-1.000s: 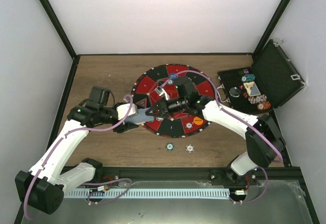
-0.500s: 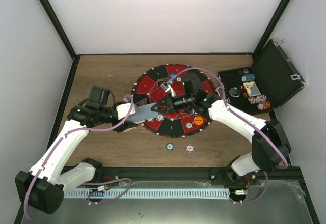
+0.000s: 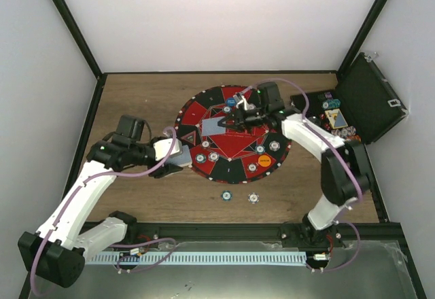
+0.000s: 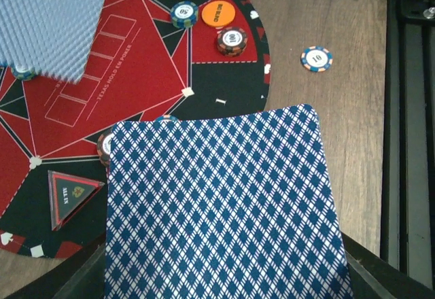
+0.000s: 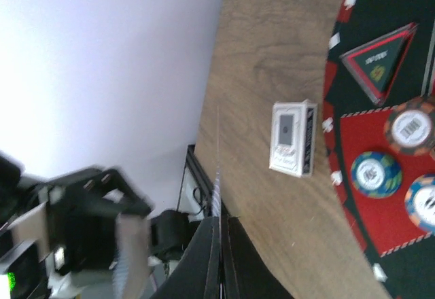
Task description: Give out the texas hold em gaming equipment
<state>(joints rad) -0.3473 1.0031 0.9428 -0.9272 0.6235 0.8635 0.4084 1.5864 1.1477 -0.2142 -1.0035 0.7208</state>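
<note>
Currently, a single card (image 3: pixel 213 127), grey-blue back up, hangs over the middle of the round red-and-black mat (image 3: pixel 197 112). The right gripper (image 3: pixel 230 123) is clenched on its edge. In the right wrist view the card shows edge-on, as a thin line between the closed fingers.

A deck of cards (image 4: pixel 217 204) with a blue diamond back sits in the left gripper (image 3: pixel 178 154), at the mat's left rim. The jaws are closed against the deck's sides.

Ahead of the left gripper on the mat:
- an orange button (image 4: pixel 217 15);
- edge-striped chips (image 4: pixel 231 41) just beside that button;
- a triangular marker (image 4: pixel 71 197), just beyond the deck.

A blue button (image 3: pixel 231 100) lies on the mat just beyond the right gripper. Two loose chips (image 3: pixel 225 195) rest on bare wood towards the arm bases, well apart from both grippers. A small white box (image 5: pixel 293 138) lies on the wood just off the mat's rim.

The surface is a brown wooden table (image 3: pixel 136 102), enclosed by white walls (image 3: pixel 204 20) with black frame posts. A black hinged case (image 3: pixel 370 95) stands open to the right of the right arm, with more chips inside.
</note>
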